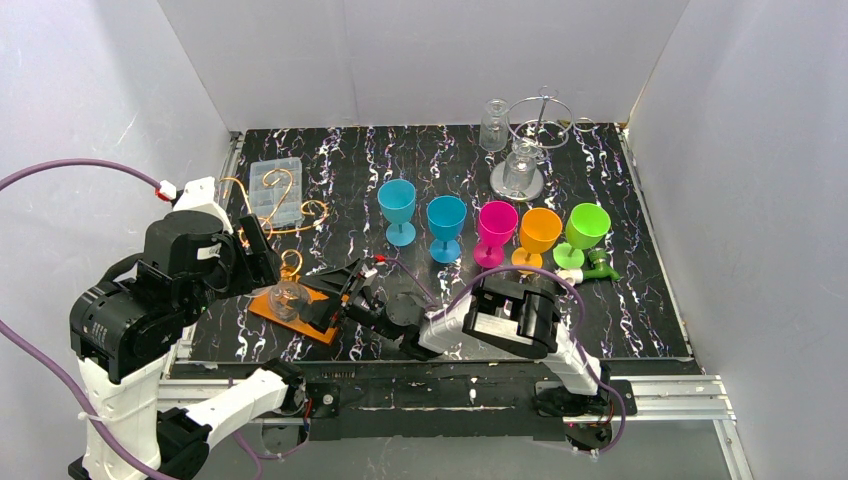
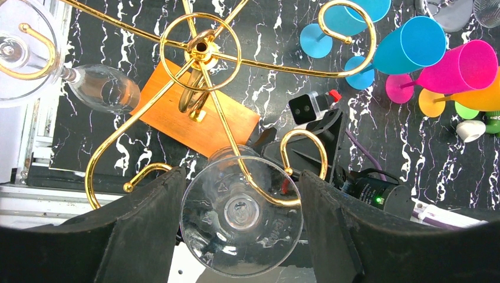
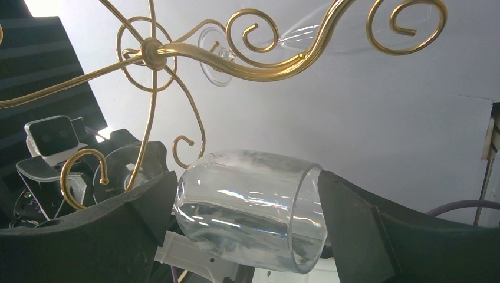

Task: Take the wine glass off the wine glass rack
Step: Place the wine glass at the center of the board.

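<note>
Overhead, the glass (image 1: 288,297) hangs in the rack (image 1: 292,263) at the counter's (image 1: 640,300) near-left corner. From the left wrist, the left tool (image 2: 242,233) clasps its foot (image 2: 242,212); draw it level and outward along the rack, without twisting. From the right wrist, the right tool (image 3: 247,236) flanks the bowl (image 3: 247,206), spread wide; whether it grips I cannot tell, so support the bowl gently.

Top cam: we barely made out the wine glass (image 1: 288,296), part hid by arms (image 1: 500,320). L wrist cam cut off a 2nd glass (image 2: 109,88) at top-left. R wrist: we couldn't tell if fingers (image 3: 365,224) touched bowl; tips ran off btm edge.
</note>
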Available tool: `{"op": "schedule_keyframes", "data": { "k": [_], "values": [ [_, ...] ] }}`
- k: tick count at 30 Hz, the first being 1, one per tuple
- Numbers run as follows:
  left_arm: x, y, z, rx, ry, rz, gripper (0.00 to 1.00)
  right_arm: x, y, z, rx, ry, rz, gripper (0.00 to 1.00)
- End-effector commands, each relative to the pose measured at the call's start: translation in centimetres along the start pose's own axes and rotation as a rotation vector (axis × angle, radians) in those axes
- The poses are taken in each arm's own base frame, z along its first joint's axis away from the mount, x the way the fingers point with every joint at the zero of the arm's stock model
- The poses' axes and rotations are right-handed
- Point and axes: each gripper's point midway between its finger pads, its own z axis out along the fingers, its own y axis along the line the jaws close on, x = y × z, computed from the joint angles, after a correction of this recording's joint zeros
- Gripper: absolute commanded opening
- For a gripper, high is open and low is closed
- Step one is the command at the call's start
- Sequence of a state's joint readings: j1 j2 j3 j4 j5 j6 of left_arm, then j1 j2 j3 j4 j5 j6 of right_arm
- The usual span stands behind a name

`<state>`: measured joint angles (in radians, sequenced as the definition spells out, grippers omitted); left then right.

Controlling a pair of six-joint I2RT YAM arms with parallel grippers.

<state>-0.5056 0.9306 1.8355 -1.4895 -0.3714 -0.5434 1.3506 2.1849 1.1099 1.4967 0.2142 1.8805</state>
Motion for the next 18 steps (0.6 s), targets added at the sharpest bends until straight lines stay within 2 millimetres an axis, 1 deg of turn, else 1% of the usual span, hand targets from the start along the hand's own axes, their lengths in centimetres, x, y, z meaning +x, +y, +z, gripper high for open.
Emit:
{"op": "schedule_keyframes", "data": {
  "k": [1,18],
  "values": [
    [2.0,2.3,-0.9,-0.085,0.069,0.016,0.47,3.0,9.9,-1.5,-0.33,0.092,0.03,0.98],
    [2.1,2.0,-1.2,-0.062,0.053,-0.033,0.47,4.3,13.3,-1.9,-0.39,0.12,0.009,0.98]
  ]
}}
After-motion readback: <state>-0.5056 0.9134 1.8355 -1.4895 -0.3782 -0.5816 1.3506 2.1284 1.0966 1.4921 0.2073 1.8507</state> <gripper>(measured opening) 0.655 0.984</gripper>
